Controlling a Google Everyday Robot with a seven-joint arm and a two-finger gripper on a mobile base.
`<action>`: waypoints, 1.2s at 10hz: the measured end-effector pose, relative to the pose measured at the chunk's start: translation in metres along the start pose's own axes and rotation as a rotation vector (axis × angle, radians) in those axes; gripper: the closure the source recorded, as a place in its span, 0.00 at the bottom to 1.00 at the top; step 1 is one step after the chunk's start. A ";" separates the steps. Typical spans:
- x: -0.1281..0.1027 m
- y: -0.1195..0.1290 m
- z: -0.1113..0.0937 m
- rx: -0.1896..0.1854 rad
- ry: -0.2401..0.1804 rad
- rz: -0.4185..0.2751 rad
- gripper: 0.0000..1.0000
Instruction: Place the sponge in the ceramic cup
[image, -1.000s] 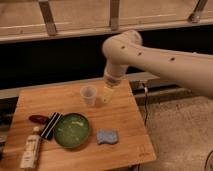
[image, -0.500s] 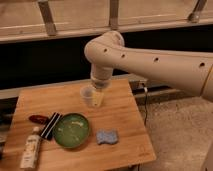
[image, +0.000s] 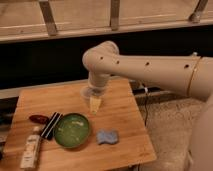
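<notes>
Two fingers of the gripper (image: 95, 104) stand spread apart and point down at the table (image: 125, 107), with nothing held between them. The ceramic cup (image: 87, 93) stands just behind the gripper, partly hidden by the wrist; whether they touch cannot be judged. The sponge (image: 107, 137) lies flat on the table nearer the front edge, apart from the gripper and just beside the green bowl (image: 72, 131). The arm (image: 150, 70) reaches in from the view's right.
</notes>
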 end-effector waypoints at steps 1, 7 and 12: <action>0.002 0.012 0.028 -0.031 -0.020 0.010 0.20; 0.004 0.057 0.081 -0.072 -0.065 0.034 0.20; 0.050 0.070 0.117 -0.169 -0.106 0.112 0.20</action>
